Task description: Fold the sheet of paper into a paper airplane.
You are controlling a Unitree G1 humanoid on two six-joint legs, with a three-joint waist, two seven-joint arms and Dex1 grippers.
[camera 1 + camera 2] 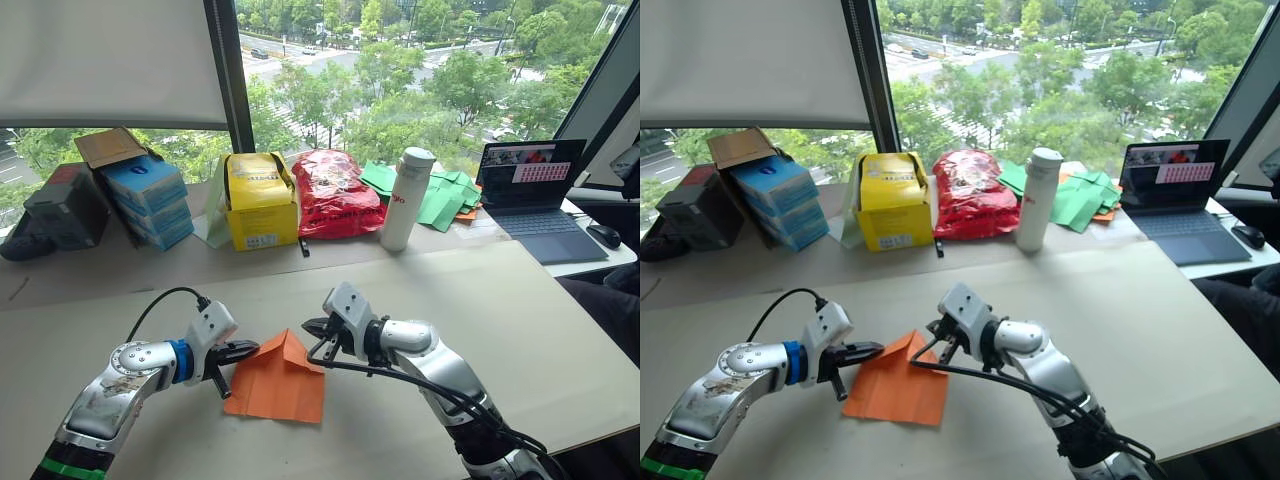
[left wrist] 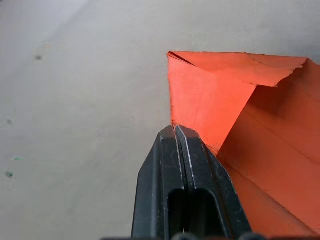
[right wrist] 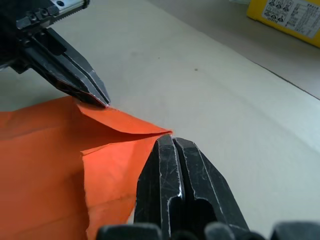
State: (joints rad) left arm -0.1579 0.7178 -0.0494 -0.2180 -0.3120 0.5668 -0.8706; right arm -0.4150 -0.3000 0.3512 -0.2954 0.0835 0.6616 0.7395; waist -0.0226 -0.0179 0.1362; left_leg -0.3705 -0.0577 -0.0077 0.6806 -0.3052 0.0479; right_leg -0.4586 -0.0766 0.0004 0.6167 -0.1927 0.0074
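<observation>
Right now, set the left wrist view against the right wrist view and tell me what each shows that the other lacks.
The left wrist view alone gives the left gripper's own shut fingers pinching the raised corner flap of the sheet of paper, with its ragged folded edge and a crease line running down the flat part.

The right wrist view alone gives the right gripper shut at the paper's folded tip, the left gripper seen from across the paper, and a yellow box behind.

Both share the orange paper lying on the pale table, partly folded.

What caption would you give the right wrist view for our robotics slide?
The left gripper, near the shut right one, pinches the folded orange sheet of paper on the pale table.
</observation>
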